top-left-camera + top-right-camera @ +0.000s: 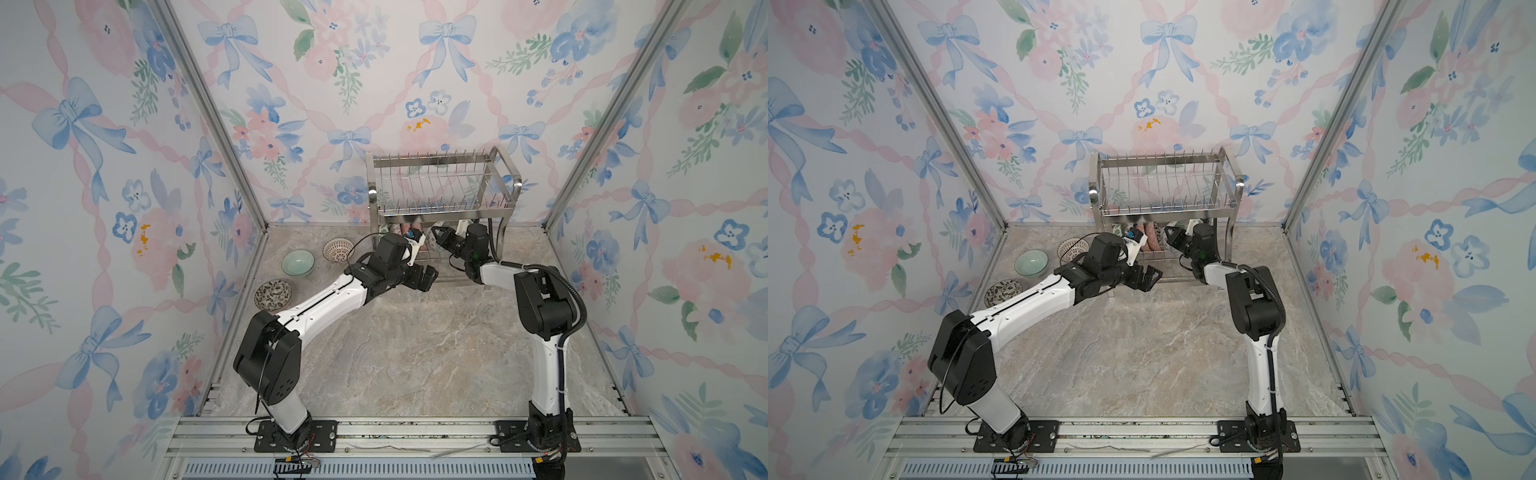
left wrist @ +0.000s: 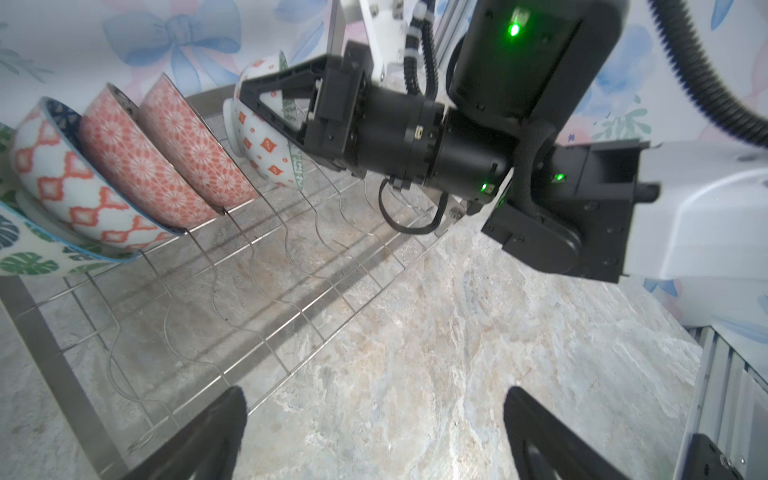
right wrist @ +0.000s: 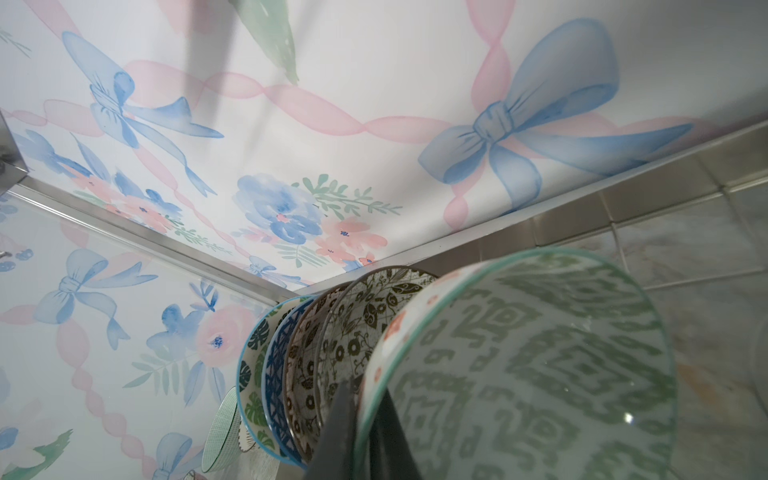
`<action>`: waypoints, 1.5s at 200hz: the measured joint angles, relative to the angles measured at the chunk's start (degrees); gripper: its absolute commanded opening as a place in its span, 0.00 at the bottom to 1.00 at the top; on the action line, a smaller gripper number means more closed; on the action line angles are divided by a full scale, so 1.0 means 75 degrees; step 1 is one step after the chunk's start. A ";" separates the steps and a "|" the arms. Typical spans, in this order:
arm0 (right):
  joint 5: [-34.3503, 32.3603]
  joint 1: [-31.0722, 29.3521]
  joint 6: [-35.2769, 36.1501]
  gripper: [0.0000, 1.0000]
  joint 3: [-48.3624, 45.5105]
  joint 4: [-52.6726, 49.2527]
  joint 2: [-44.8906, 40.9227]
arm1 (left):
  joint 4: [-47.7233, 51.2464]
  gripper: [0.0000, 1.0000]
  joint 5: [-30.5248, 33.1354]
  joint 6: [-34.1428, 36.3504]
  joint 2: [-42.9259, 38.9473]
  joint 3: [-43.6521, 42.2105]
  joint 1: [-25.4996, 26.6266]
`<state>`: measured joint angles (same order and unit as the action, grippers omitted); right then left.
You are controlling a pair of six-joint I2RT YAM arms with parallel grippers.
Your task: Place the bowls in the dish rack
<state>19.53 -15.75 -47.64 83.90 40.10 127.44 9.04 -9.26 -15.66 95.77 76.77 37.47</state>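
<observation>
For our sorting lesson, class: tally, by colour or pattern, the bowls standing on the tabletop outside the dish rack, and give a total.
Plain pale green bowl: 1
Brown-and-white lattice bowl: 1
Dark floral bowl: 1
Total: 3

Rack (image 1: 440,212): shiny two-tier wire frame, upright against the back wall.
Racked bowls: leaf bowl (image 3: 253,374), blue-triangle bowl (image 3: 276,374) and two dark floral bowls (image 3: 353,332) stood on edge, leaning together in the lower tier.
Green geometric bowl (image 3: 540,374): red diamonds outside, held on edge by the right gripper near that row.
Loose bowls: brown-and-white lattice bowl (image 1: 338,250), pale green bowl (image 1: 297,263) and speckled bowl (image 1: 273,295) sat upright, left of the rack.
</observation>
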 measured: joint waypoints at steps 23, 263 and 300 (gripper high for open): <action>0.0108 0.0000 -0.0143 0.04 0.0204 0.0143 0.0184 | -0.0423 0.98 0.0154 -0.0090 0.0000 -0.0070 0.0015; 0.0554 -0.0015 -0.1311 0.05 0.1437 0.1116 0.1329 | -0.1309 0.98 0.0204 -0.0286 -0.0207 -0.0682 -0.0254; 0.0589 -0.0015 -0.1341 0.05 0.1443 0.1276 0.1399 | -0.1309 0.98 0.0201 -0.0321 -0.0227 -0.0708 -0.0274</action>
<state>23.94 -15.86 -57.69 94.72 49.67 137.93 -0.78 -7.75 -18.06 94.06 71.46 35.42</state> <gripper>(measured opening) 0.097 0.980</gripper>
